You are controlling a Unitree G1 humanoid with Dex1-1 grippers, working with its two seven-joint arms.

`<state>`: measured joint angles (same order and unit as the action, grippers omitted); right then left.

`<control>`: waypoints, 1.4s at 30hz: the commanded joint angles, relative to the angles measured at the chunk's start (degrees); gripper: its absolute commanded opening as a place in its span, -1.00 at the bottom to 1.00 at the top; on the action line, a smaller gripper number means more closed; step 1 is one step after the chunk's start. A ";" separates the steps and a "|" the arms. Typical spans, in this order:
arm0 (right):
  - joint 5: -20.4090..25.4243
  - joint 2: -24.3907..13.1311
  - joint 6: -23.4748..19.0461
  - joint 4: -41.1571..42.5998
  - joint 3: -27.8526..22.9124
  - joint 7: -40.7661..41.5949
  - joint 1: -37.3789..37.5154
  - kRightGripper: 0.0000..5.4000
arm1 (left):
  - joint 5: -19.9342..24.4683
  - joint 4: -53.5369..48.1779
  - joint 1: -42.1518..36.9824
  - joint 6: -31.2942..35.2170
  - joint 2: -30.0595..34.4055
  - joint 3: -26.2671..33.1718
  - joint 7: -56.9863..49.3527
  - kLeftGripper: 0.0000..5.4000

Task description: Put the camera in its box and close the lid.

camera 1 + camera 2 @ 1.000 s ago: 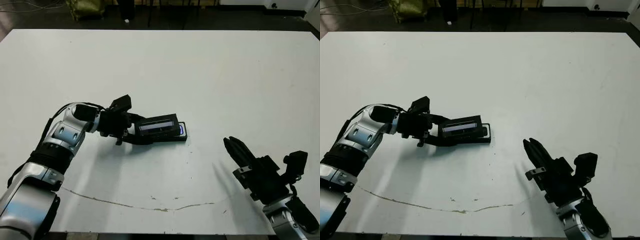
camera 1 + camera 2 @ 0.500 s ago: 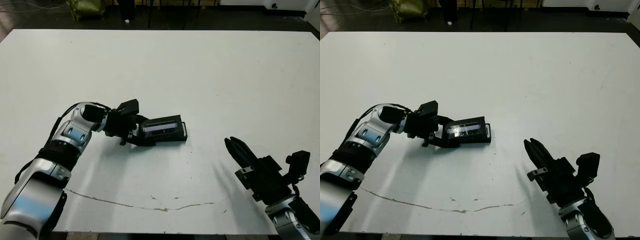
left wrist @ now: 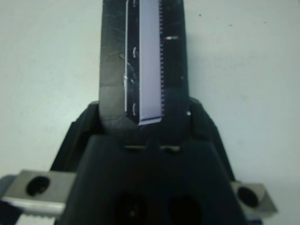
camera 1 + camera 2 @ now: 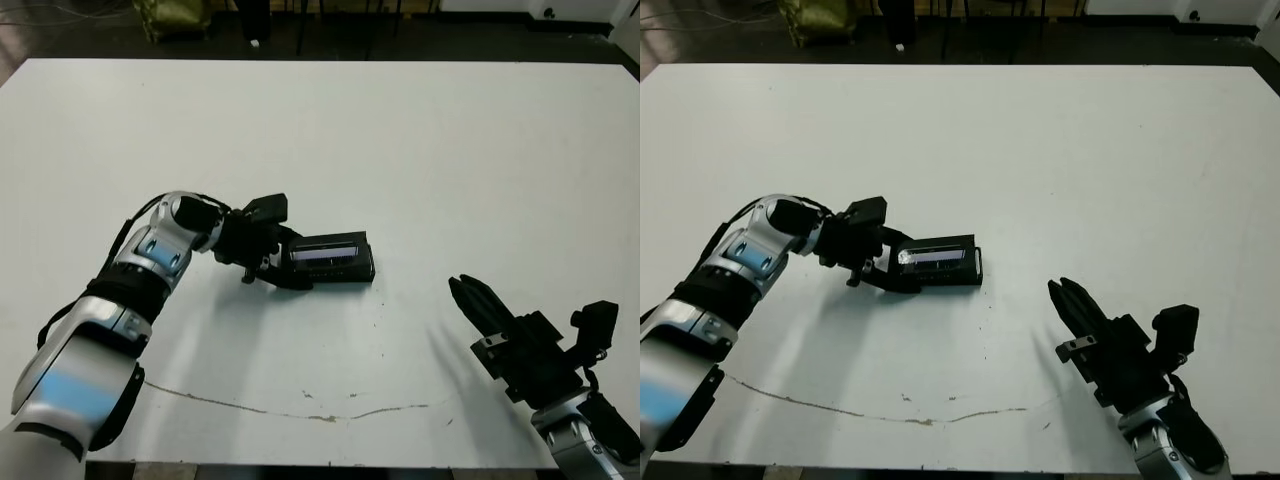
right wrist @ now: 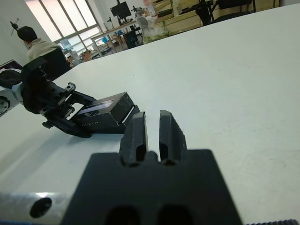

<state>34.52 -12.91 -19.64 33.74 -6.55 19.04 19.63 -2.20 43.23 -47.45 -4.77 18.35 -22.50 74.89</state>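
The left tool (image 4: 902, 272) grips the lid (image 4: 940, 262) on the table (image 4: 1060, 160).

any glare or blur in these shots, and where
Right eye view: a bright glint on the near-left end of the lid strip. Left wrist view: the lid's strip washes out pale, and the gripper body at the bottom edge is soft. Right wrist view: the windows behind are blown out, the left gripper reasonably sharp.

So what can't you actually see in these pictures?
- The camera: in no view; the lid covers the box, so whether it is inside cannot be told.
- Whether the lid is fully seated: too small in the eye views.
- Left pincer: in the left wrist view its own body hides the fingertips.
- Right arm: cut off by the bottom edge in the eye views.
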 commanded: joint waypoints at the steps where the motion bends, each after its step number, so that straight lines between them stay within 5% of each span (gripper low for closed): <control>1: -0.70 -0.83 -1.80 1.10 -0.02 -1.37 0.90 -1.00 | -2.11 2.03 -1.97 -0.23 0.06 -0.42 -0.48 -0.10; 11: -2.10 -0.32 0.73 -1.51 0.05 0.44 0.83 -1.00 | -2.98 5.37 -3.56 0.31 -3.07 -1.72 1.97 -0.10; 20: 0.12 -0.07 -2.26 2.09 -0.19 -2.19 1.65 -1.00 | -1.43 10.98 -3.28 2.69 -6.46 0.74 2.59 -0.10; 42: -1.06 0.64 0.39 0.36 0.67 -1.12 1.90 -1.00 | -2.91 -1.77 2.19 8.83 -4.20 -3.03 3.64 -0.10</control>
<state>33.79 -12.46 -19.44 35.17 -6.06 17.67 20.87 -3.30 41.60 -48.63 3.24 15.15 -22.68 77.59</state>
